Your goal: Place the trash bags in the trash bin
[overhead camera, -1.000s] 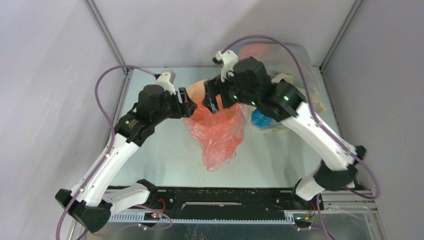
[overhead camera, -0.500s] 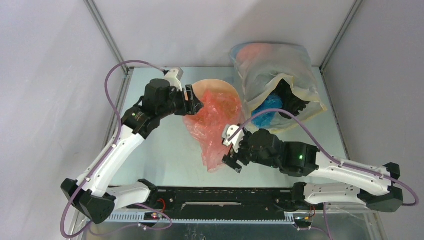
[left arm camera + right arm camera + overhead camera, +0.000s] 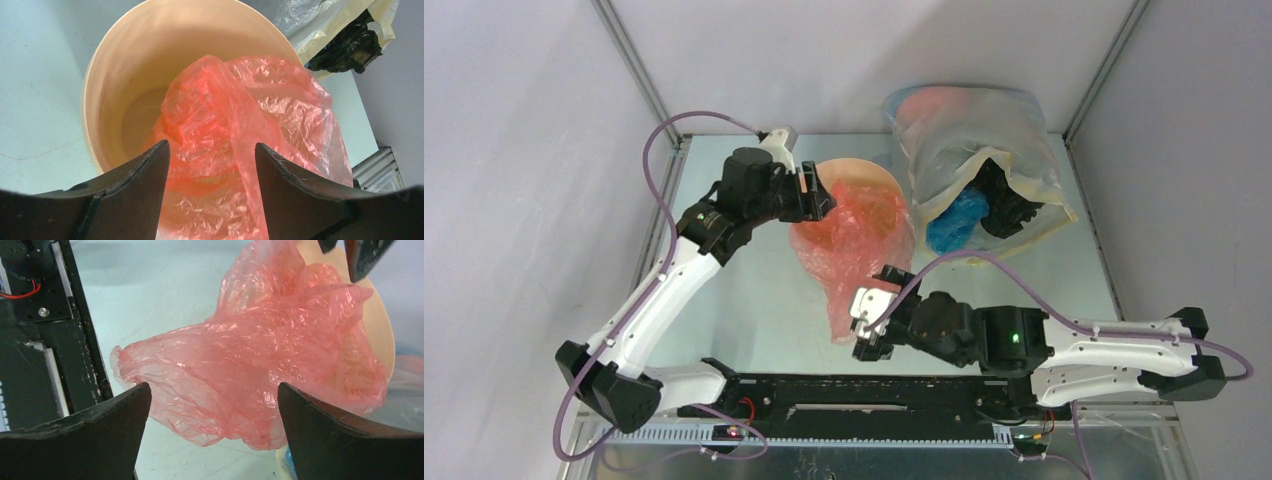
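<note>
- Metal worktop: red bag half inside bin, its tail draped over the near rim.
- Right gripper has swung back from the bin and is now wide beside the tail.
- Left gripper wide at the rim; the tail likely needs tucking in.

A red trash bag lies partly in the cream trash bin, its tail spilling onto the worktop. The left gripper hovers at the bin's left rim. The right gripper hovers beside the tail.
</note>
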